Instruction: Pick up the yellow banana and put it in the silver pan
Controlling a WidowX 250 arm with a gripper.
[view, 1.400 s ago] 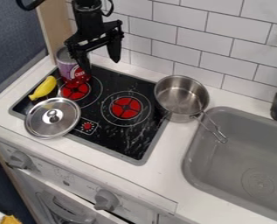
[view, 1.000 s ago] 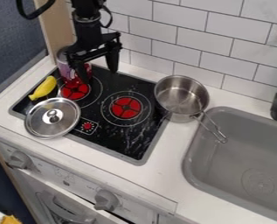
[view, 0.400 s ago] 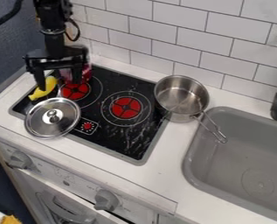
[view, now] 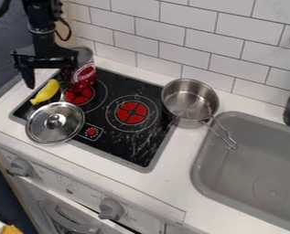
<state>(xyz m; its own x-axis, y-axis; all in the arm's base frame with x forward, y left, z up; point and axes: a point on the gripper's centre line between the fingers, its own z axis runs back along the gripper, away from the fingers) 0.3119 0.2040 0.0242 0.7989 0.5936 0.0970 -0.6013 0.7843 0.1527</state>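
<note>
Shifted left, the black gripper (view: 48,81) hangs with jaws spread near the yellow banana (view: 46,92), beside a metal lid (view: 41,130) on the stovetop (view: 130,148); the silver pan (view: 186,99), right, shows its bare inner bottom.

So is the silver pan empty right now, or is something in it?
Empty. The silver pan has no lid over it and its bare bottom shows, while the yellow banana lies beside the lid.

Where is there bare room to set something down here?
Bare counter lies between the stovetop and the sink. The stovetop's right burner is uncovered too. It's crowded at the left: banana, lid and can, with the gripper above.
</note>
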